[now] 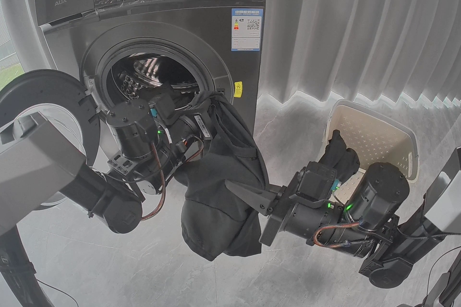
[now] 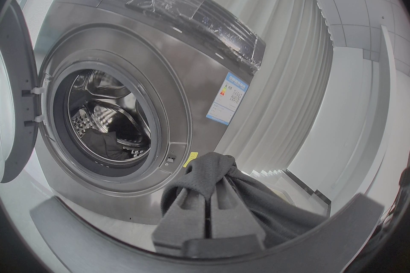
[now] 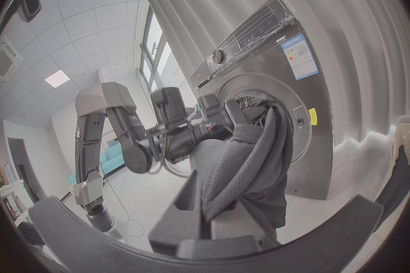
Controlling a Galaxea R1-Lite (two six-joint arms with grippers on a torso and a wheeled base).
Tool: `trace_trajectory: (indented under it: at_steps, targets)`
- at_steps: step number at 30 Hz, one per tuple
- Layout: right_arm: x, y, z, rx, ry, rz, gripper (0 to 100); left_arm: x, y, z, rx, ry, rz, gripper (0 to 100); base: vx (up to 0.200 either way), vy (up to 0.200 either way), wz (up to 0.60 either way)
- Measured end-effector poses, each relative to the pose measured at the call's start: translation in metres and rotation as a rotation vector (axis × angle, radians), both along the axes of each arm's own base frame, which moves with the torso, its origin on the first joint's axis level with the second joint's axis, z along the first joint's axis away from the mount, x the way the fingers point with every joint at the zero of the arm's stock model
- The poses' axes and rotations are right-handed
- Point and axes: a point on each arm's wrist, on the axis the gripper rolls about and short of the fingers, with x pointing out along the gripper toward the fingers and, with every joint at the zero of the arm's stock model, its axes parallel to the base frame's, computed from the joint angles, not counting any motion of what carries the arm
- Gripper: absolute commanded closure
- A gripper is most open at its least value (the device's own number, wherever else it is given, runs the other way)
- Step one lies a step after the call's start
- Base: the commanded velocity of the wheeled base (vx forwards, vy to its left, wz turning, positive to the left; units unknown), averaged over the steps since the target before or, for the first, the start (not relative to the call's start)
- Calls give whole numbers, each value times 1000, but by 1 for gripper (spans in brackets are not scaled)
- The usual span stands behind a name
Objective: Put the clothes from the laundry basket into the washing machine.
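Note:
A dark grey garment [image 1: 216,178] hangs between both grippers in front of the washing machine [image 1: 192,29]. My left gripper [image 1: 210,100] is shut on the garment's top edge, just below and to the right of the open drum [image 1: 153,73]; its closed fingers [image 2: 188,210] pinch the bunched garment [image 2: 213,171]. Lower down, my right gripper [image 1: 233,189] is shut on the garment's side, and the garment [image 3: 243,158] drapes over its fingers [image 3: 183,210]. Another dark piece [image 2: 104,143] lies inside the drum. The white laundry basket [image 1: 379,113] stands to the right, with dark clothes [image 1: 342,157] in it.
The round door [image 1: 48,97] is swung open to the machine's left. White curtains [image 1: 360,10] hang behind the machine and the basket. Grey tiled floor [image 1: 144,269] lies bare under the hanging garment.

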Motion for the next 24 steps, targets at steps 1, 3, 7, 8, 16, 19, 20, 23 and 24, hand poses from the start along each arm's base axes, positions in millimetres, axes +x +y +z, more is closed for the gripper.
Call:
trace_trajectory:
  at_steps: [1,3,7,8,16,19,20,23,24]
  targets:
    - [1,0,2,5,-4,-3,100,2,-1,-3,0,-1,-2,100,0,0,0]
    - [3,-1,5,15,-12,-8,100,6,-2,-11,3,2,-4,100,0,0,0]
    - [5,-2,8,26,-22,-16,100,10,-4,-23,17,23,-7,100,0,0,0]
    - [6,-2,9,28,-23,-17,100,10,-5,-26,20,28,-9,100,0,0,0]
    - [12,-7,10,33,-28,-43,100,12,-4,-33,-1,43,-18,0,0,0,0]
    - [19,-13,11,34,-30,-72,100,10,2,-37,-19,43,-19,0,0,0,0]
    - [21,-16,11,34,-31,-83,100,9,5,-39,-20,43,-25,0,0,0,0]
    - [27,-22,12,39,-35,-108,100,3,11,-45,-15,44,-56,0,0,0,0]
    - [29,-23,13,42,-36,-114,100,1,13,-47,-13,44,-69,0,0,0,0]
